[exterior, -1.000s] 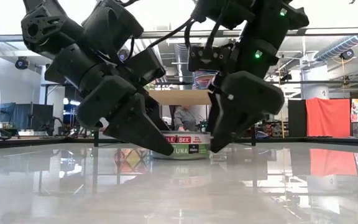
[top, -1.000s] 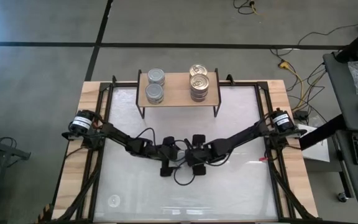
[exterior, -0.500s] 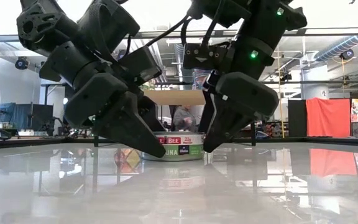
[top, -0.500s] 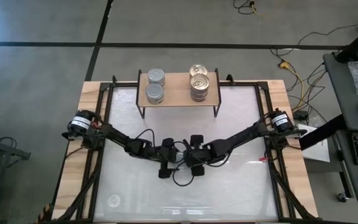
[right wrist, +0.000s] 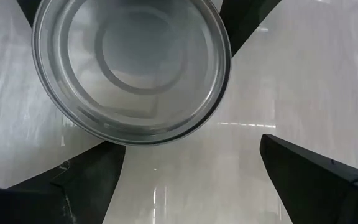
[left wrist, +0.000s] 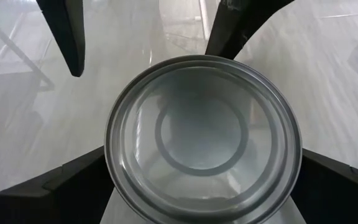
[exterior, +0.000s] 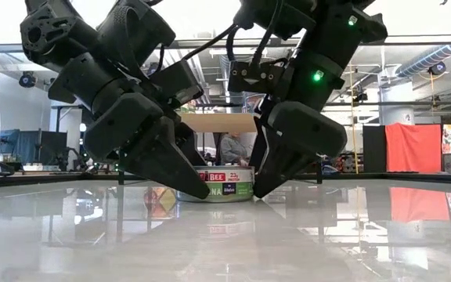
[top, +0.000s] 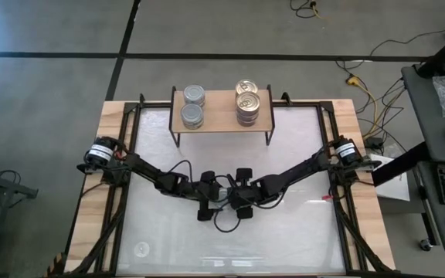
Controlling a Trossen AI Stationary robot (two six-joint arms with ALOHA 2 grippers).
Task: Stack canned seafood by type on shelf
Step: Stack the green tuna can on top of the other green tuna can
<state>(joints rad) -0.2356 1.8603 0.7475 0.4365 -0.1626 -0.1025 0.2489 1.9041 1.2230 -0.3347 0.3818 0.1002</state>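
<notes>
A silver-lidded tuna can stands on its bottom at the middle of the white tabletop; its label shows in the low view. My left gripper is open, one finger on each side of the can. My right gripper is open and faces it from the other side, with the can just beyond its fingertips. At the table's far edge, the shelf carries two silver-lidded cans on its left end and a stack of gold-lidded cans on its right. My left gripper has the can's round wall between its two fingers, which slant down from the table's left side. The can stands upright on the table. I cannot tell whether the fingers touch the wall.
Black cables loop above the table at the two grippers. Black frame rails run along the table's left and right sides. Bare board shows in the middle of the shelf between the silver and gold cans.
My right gripper has edged toward the can and tipped a little further down, staying open. My left gripper stays open around the can.
</notes>
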